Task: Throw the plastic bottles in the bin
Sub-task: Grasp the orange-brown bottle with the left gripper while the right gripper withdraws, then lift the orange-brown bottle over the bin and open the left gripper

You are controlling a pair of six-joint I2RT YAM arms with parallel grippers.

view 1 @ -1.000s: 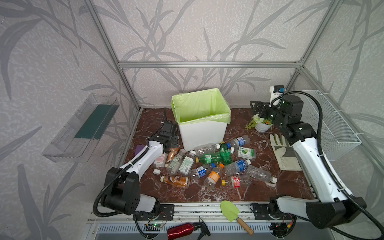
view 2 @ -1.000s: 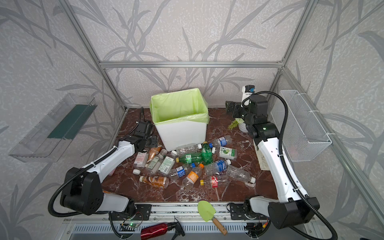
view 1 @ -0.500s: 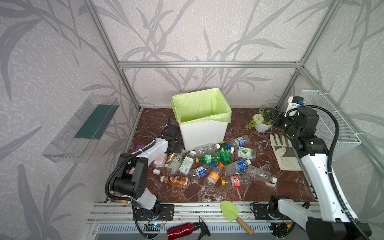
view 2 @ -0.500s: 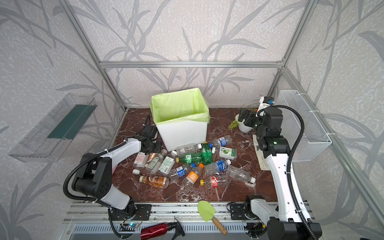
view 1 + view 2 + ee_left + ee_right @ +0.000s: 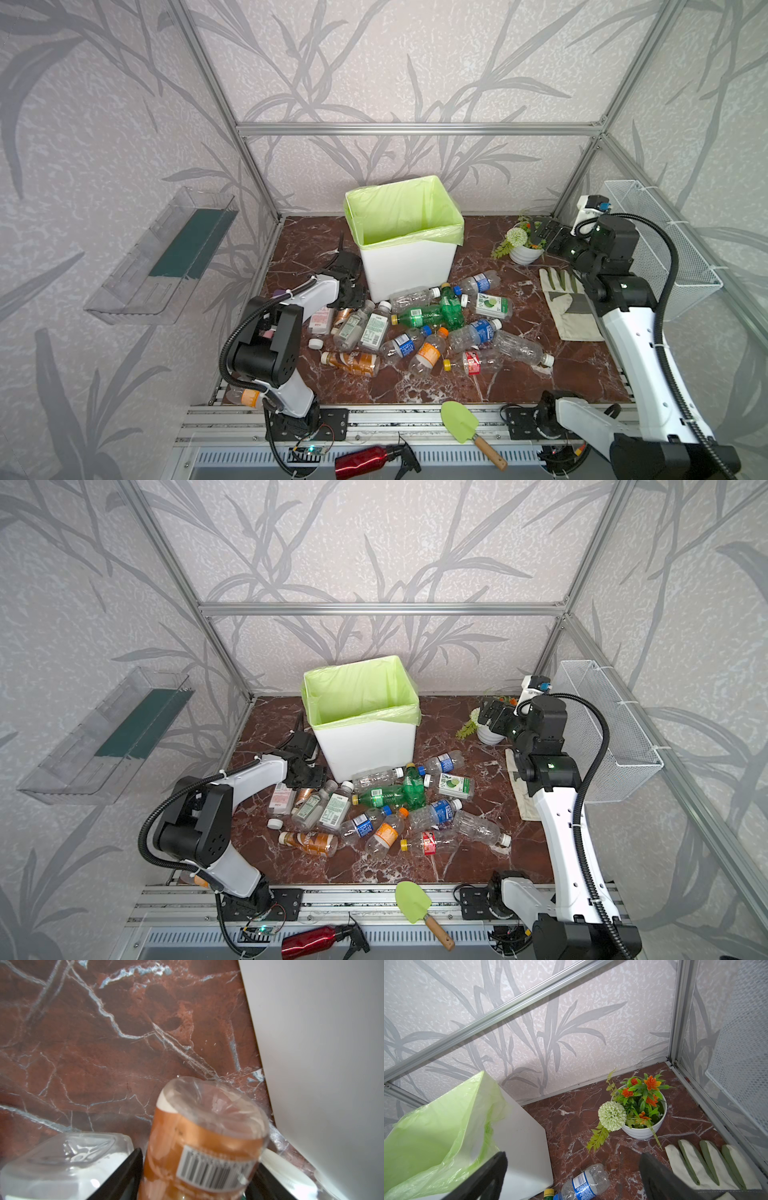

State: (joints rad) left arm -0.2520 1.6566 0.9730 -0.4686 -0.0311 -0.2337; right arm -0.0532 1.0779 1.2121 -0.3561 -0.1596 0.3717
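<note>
Red-marble tabletop (image 5: pixel 582 374) inside a leaf-patterned enclosure. Left gripper (image 5: pixel 197 1159): fingers (image 5: pixel 126 1172) flanking a brown bottle (image 5: pixel 203 1126) lying just beside the bin (image 5: pixel 409 270); clamped or merely bracketing, cannot tell. Right gripper (image 5: pixel 573 1159): spread wide, empty, raised near the flower pot (image 5: pixel 643 1132). Other plastic bottles (image 5: pixel 428 328) heaped on the marble before the bin.

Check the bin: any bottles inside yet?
Looks empty: in both top views the bin shows only green liner inside; the bottles lie on the table.

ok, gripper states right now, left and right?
Left gripper: straddles the brown bottle; whether it grips cannot be told.
Right gripper: open, empty.
</note>
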